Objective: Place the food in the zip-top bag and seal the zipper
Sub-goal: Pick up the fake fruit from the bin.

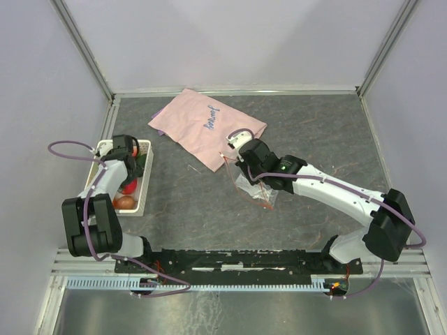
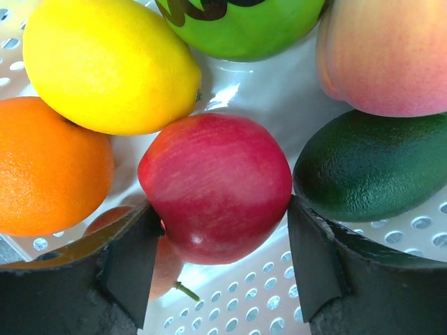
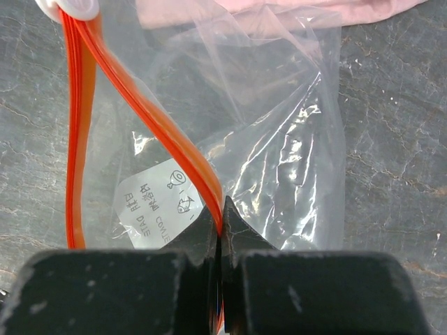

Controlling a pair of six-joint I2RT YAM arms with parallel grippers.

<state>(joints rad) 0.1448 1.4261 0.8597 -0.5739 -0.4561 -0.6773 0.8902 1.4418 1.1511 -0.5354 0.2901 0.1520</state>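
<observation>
A pink cloth lies at the back of the grey table. At the table's left edge, a white basket holds the fruit, where the left gripper is closing on a red apple. Mid-table, held up, hangs the clear bag, with the right gripper pinched shut on its orange zipper strip.

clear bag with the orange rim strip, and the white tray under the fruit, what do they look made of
Clear crinkly bag: thin glossy plastic film, by its creases, glare and see-through look. Red-orange rim strip: denser, opaque plastic, seemingly ribbed along its length. White perforated basket: smooth moulded plastic, likely, with shiny highlights between the holes.
</observation>
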